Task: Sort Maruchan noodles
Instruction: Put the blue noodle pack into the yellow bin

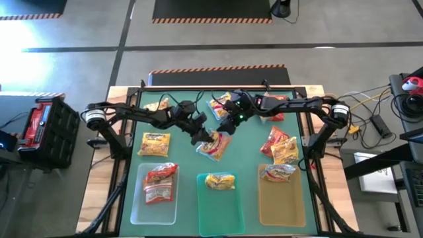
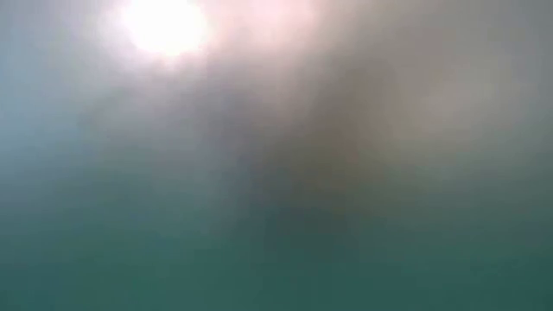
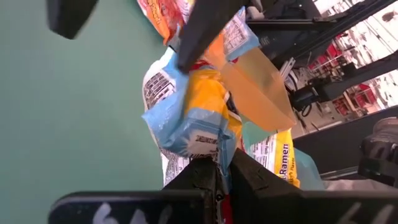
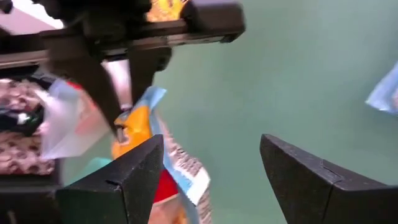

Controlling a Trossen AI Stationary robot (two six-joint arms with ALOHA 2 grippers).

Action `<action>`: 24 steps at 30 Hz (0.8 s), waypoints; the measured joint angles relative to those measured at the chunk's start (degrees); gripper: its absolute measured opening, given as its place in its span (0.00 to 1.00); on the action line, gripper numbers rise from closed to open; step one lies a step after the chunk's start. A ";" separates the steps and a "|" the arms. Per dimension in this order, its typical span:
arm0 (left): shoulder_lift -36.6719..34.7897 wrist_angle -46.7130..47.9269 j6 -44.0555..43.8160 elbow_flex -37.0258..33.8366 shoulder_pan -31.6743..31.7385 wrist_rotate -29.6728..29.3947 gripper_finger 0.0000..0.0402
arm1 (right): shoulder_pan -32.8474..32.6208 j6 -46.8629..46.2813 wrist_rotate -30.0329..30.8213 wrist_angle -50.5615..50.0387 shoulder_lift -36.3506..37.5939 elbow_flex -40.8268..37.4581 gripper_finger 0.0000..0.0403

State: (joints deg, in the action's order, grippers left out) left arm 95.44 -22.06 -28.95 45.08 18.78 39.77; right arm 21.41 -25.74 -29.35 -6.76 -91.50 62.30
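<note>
My left gripper (image 1: 206,137) is over the middle of the green mat, shut on a yellow Maruchan packet with pale blue edges (image 3: 199,112). My right gripper (image 1: 226,124) is just beyond it on the far side, open; one of its fingers (image 4: 134,174) stands right beside the held packet (image 4: 140,127). Other packets lie flat on the mat: a yellow one (image 1: 154,143) at the left, two (image 1: 279,145) at the right, and some at the far edge (image 1: 219,104). The low view shows only blur. My left gripper pinches an edge of the yellow packet (image 3: 219,163) between its two fingers. The fingers slant down from the table's left. The packet stands out beyond the fingertips, crumpled, above the mat. Whether my right gripper's finger touches the packet, I cannot tell.
Three trays stand along the near edge: a clear one (image 1: 135,208) with two red packets, a teal one (image 1: 221,211) with a yellow packet, and an amber one (image 1: 281,208) with a yellow-orange packet. A red packet (image 1: 274,106) lies at the far right.
</note>
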 joint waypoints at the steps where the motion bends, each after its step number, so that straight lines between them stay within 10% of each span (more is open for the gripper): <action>1: 0.00 0.04 0.00 0.00 -0.02 -0.02 0.00 | 0.02 0.00 -1.49 0.02 0.00 0.00 0.65; 24: 0.00 -6.01 3.28 0.02 1.02 -2.07 0.00 | -0.42 12.87 -10.09 2.82 -0.07 0.07 0.77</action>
State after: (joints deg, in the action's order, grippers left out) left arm 95.44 -28.08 -25.67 45.10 19.79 37.70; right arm 20.99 -12.86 -39.44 -3.95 -91.57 62.37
